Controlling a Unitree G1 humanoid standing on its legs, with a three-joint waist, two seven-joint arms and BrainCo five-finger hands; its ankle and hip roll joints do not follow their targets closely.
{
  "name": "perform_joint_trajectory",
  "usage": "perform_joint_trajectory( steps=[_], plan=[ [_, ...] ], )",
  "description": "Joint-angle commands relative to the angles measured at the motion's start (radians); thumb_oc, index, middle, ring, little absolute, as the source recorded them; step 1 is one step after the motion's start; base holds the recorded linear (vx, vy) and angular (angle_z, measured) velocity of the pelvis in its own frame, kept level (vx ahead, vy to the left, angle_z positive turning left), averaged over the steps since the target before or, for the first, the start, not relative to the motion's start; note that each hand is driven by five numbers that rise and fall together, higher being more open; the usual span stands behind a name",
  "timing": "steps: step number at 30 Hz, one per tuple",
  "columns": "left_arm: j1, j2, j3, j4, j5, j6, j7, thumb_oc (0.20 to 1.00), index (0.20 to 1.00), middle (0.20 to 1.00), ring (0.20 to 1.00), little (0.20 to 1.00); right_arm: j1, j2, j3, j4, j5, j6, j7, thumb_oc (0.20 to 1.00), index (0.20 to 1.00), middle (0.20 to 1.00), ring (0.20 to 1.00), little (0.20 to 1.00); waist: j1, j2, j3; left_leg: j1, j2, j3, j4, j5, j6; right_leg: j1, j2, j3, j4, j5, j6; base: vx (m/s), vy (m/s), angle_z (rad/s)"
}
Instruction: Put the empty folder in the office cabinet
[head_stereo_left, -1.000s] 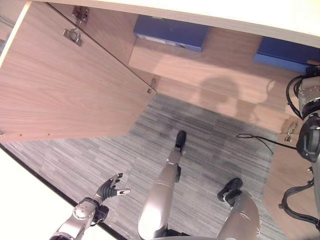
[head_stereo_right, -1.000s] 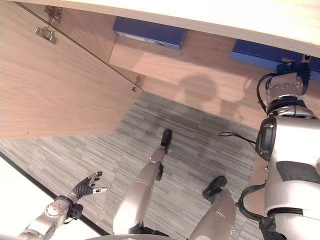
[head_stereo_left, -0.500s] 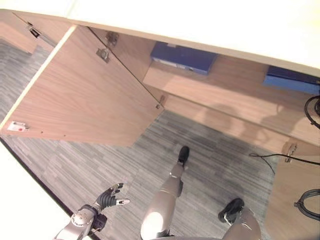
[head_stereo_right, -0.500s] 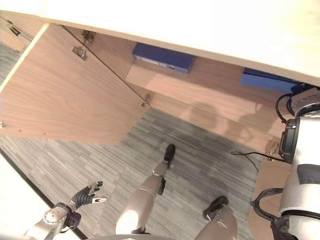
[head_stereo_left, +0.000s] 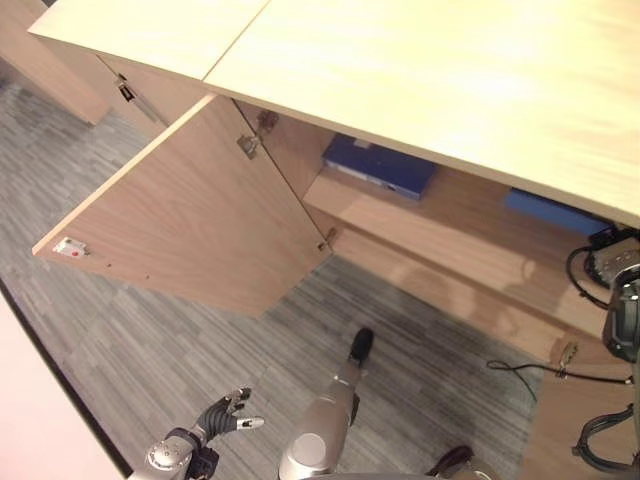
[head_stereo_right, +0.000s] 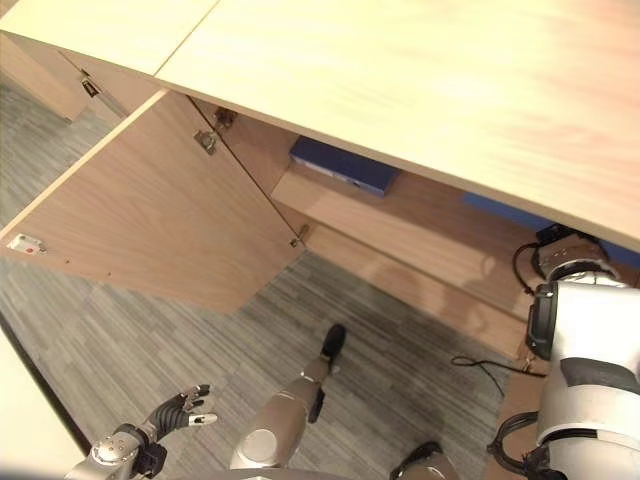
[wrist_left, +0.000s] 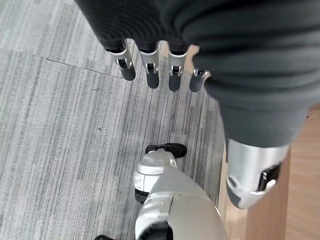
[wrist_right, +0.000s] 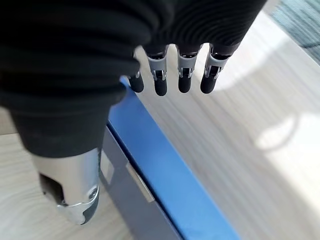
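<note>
Office cabinet (head_stereo_left: 420, 60), pale wood, its left door (head_stereo_left: 190, 215) swung wide over grey carpet (head_stereo_left: 130, 340). Inner shelf (head_stereo_left: 450, 230) carries two blue folders lying flat: one (head_stereo_left: 380, 165) at the shelf's left end near the door hinge, the other (head_stereo_left: 555, 212) toward its right end. Right hand (wrist_right: 75, 165): fingers straight and relaxed, grasping nothing, poised directly over the right-end folder (wrist_right: 170, 175), whose spine runs along under the palm parallel to the shelf's front edge. Left hand (head_stereo_left: 225, 412): slack, empty, low over the carpet, well apart from the shelf. Judgement: the right hand is the nearer; the folder is not yet held.
</note>
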Motion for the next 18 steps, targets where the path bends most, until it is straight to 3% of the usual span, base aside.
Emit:
perform_joint_trajectory(
  steps=[1, 4, 5, 6, 8, 11, 14, 18],
  plan=[
    [-0.097, 0.010, 0.040, 0.037, 0.011, -0.011, 0.017, 1.000, 1.000, 1.000, 1.000, 1.000, -0.029, -0.060, -0.078, -0.020, 0.050, -0.058, 0.016, 1.000, 1.000, 1.000, 1.000, 1.000, 0.036, -0.047, 0.095, 0.107, 0.030, 0.004, 0.020, -0.215, -0.063, 0.105, 0.075, -0.003, -0.257, 0.130, 0.006, 0.05, 0.074, 0.10],
    [-0.094, 0.000, 0.048, 0.037, -0.002, -0.010, 0.022, 1.000, 1.000, 1.000, 1.000, 1.000, 0.066, -0.010, -0.131, -0.021, 0.054, -0.068, 0.014, 1.000, 1.000, 1.000, 1.000, 1.000, 0.032, -0.061, 0.076, 0.131, 0.035, 0.008, 0.010, -0.218, -0.064, 0.137, 0.079, -0.009, -0.295, 0.146, 0.010, 0.01, 0.087, 0.05],
    [-0.086, -0.002, 0.056, 0.032, -0.005, -0.010, 0.017, 1.000, 1.000, 1.000, 1.000, 1.000, 0.128, 0.028, -0.157, -0.032, 0.067, -0.075, 0.021, 1.000, 1.000, 1.000, 1.000, 1.000, 0.038, -0.063, 0.068, 0.137, 0.031, 0.015, 0.016, -0.205, -0.059, 0.145, 0.074, -0.030, -0.316, 0.184, 0.009, 0.02, 0.116, -0.07],
    [-0.086, -0.004, 0.058, 0.031, -0.005, -0.010, 0.015, 1.000, 1.000, 1.000, 1.000, 1.000, 0.149, 0.044, -0.166, -0.040, 0.073, -0.081, 0.025, 1.000, 1.000, 1.000, 1.000, 1.000, 0.029, -0.068, 0.060, 0.146, 0.032, 0.012, 0.009, -0.218, -0.061, 0.155, 0.079, -0.012, -0.325, 0.173, 0.015, 0.03, 0.139, -0.09],
    [-0.069, -0.022, 0.081, 0.045, -0.008, -0.018, 0.010, 1.000, 1.000, 1.000, 1.000, 1.000, 0.283, 0.177, -0.192, -0.134, 0.108, -0.134, 0.073, 1.000, 1.000, 1.000, 1.000, 1.000, 0.020, -0.080, 0.049, 0.157, 0.032, 0.025, 0.014, -0.209, -0.054, 0.166, 0.077, -0.018, -0.352, 0.207, 0.014, 0.01, 0.117, -0.23],
    [-0.050, -0.025, 0.100, 0.055, -0.005, -0.025, 0.005, 1.000, 1.000, 1.000, 1.000, 1.000, 0.364, 0.257, -0.182, -0.194, 0.096, -0.163, 0.107, 1.000, 1.000, 1.000, 1.000, 1.000, 0.010, -0.093, 0.041, 0.168, 0.033, 0.032, 0.012, -0.211, -0.052, 0.172, 0.079, -0.013, -0.358, 0.214, 0.016, 0.00, 0.051, -0.11],
    [0.004, -0.023, 0.144, 0.057, -0.003, -0.040, -0.009, 1.000, 1.000, 1.000, 1.000, 1.000, 0.521, 0.388, -0.163, -0.351, 0.037, -0.234, 0.149, 1.000, 1.000, 1.000, 1.000, 1.000, -0.016, -0.108, 0.026, 0.190, 0.039, 0.041, 0.005, -0.214, -0.051, 0.182, 0.078, -0.002, -0.370, 0.226, 0.021, 0.04, 0.058, -0.08],
    [0.040, -0.031, 0.167, 0.071, 0.026, -0.058, -0.021, 1.000, 1.000, 1.000, 1.000, 1.000, 0.632, 0.425, -0.151, -0.449, -0.040, -0.284, 0.158, 1.000, 1.000, 1.000, 1.000, 1.000, -0.039, -0.117, 0.005, 0.207, 0.043, 0.044, -0.006, -0.215, -0.053, 0.193, 0.078, 0.000, -0.389, 0.237, 0.024, 0.02, 0.022, -0.02]
  ],
)
